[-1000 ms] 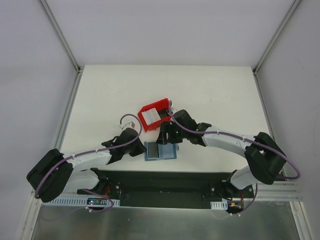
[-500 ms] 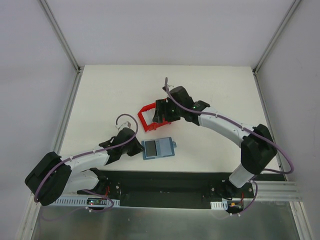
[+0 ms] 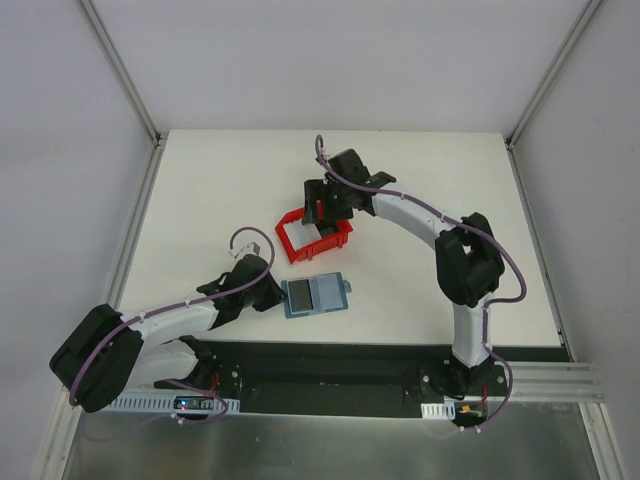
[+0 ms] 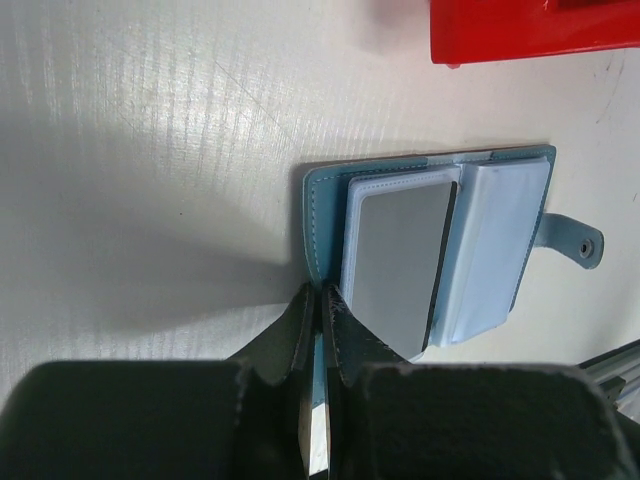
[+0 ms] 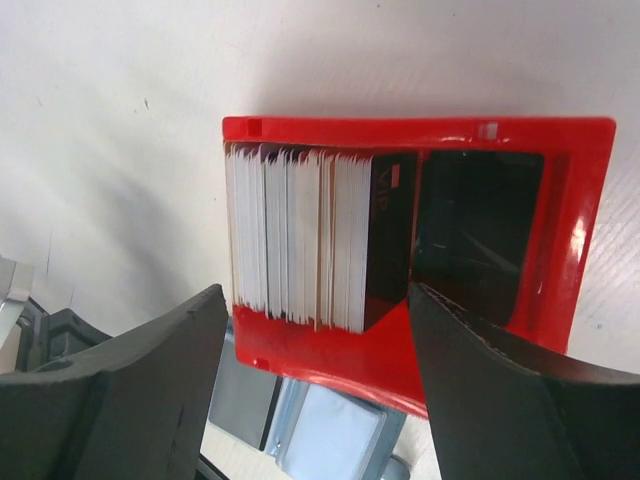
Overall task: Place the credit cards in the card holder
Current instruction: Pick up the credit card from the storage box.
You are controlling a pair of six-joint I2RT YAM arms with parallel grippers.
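Observation:
The teal-blue card holder (image 3: 318, 296) lies open on the table, a grey card (image 4: 395, 262) in its left pocket. My left gripper (image 3: 274, 296) is shut on the holder's left edge (image 4: 318, 215), the fingertips (image 4: 305, 312) pinched together on the cover. The credit cards (image 5: 300, 238) stand on edge as a stack in the left half of a red bin (image 3: 300, 240); a dark card faces the bin's bare right half. My right gripper (image 5: 318, 300) hovers open above the bin, one finger on each side of the stack, holding nothing. In the top view it (image 3: 330, 205) is over the bin's far side.
The red bin (image 5: 570, 230) sits just beyond the card holder (image 5: 335, 440), a narrow gap between them. The holder's clasp tab (image 4: 578, 240) points right. Metal frame rails (image 3: 130, 230) border the white table left and right. A black base plate (image 3: 330, 365) runs along the near edge.
My right gripper moved from beside the card holder up and away to above the red bin. The holder shifted slightly left and turned a little. My left gripper stayed on its edge.

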